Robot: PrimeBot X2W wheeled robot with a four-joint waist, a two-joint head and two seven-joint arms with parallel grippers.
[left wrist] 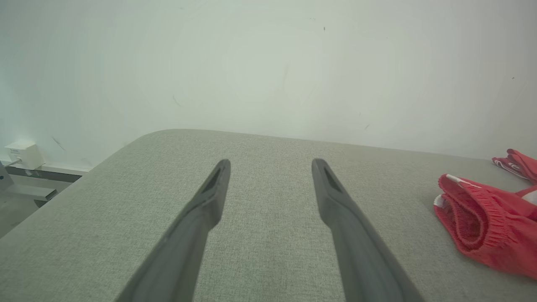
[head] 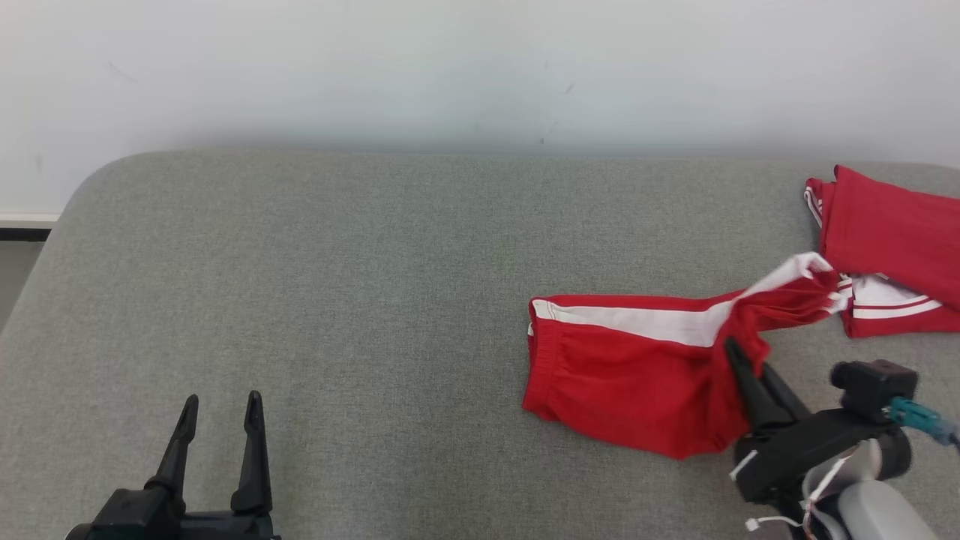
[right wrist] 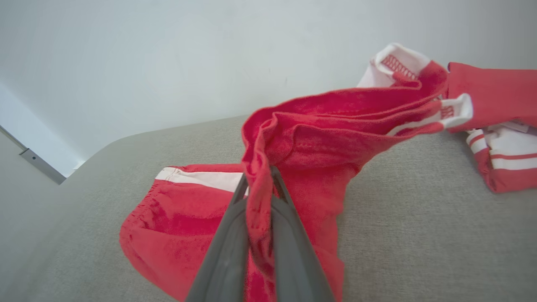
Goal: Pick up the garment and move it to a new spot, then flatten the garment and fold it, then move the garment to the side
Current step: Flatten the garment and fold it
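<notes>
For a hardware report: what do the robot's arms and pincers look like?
The left pincer and right pincer are matte black, each with two long, tapering fingers. The right wrist carries a black box with a teal plug, thin white cables and a pale grey forearm.

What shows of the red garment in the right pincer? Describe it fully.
The red garment looks like soft knit shorts with a white side stripe and a gathered elastic waistband at its left end. It lies folded, its left part on the grey padded surface. The right pincer is shut on a fold near its middle, lifting a ridge. Its far end twists toward a second red piece and appears to touch it.
</notes>
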